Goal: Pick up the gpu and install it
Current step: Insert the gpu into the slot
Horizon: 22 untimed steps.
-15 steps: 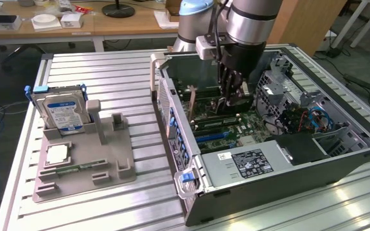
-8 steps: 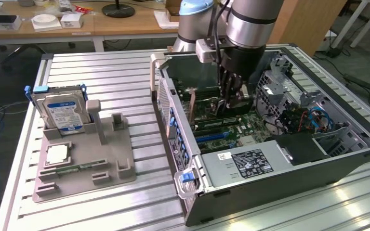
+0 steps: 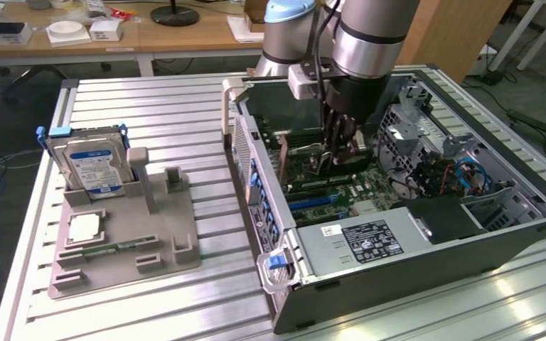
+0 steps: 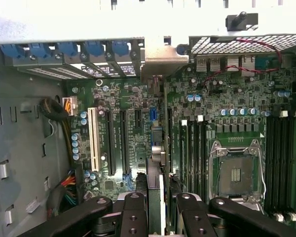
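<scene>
Wrist view first: your gripper is closed on the gpu, which you see edge-on as a thin dark and green strip pinched between the two black fingers. The card stands upright over the motherboard, in line with the dark expansion slots and to one side of the long white slot. On its other side lie the memory slots and the open CPU socket. Its lower edge looks very near the board, but you cannot tell from here whether it has entered a slot or only hangs above it. Past the card, a row of blue latches runs along the rear wall of the case.

From the exterior view, your arm reaches straight down into the open computer case, which lies on its side on the ribbed aluminium table. The hand sits low inside, over the middle of the board. The grey power supply with its black label is in the near corner of the case.

On the exterior view's left, well apart from the case, a grey parts holder rests on the table. A hard drive with a blue-white label stands upright in it, and a small square chip and a narrow green memory stick lie flat in its recesses.
</scene>
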Motion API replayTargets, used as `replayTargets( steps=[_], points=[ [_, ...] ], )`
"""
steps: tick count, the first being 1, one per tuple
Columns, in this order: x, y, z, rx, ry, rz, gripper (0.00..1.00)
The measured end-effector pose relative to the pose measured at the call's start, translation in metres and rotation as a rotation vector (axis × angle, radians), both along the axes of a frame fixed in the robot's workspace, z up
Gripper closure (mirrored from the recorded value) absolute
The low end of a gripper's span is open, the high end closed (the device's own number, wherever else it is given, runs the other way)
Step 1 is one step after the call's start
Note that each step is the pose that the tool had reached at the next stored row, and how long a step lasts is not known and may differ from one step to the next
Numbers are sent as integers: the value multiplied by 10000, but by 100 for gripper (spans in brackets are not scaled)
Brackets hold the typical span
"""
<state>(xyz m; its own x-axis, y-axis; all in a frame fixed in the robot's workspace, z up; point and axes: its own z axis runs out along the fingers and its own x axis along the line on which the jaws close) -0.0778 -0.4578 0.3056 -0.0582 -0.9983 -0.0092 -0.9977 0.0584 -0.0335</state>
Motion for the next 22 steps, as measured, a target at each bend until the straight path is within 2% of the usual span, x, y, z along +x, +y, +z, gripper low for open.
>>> replayTargets(
  steps=[13,18,22],
  points=[
    [-40,-4,-116,-1,-1,1,73],
    [-42,-4,-137,-3,-69,-1,73],
    [-50,-4,-158,-1,-78,1,73]
  ],
)
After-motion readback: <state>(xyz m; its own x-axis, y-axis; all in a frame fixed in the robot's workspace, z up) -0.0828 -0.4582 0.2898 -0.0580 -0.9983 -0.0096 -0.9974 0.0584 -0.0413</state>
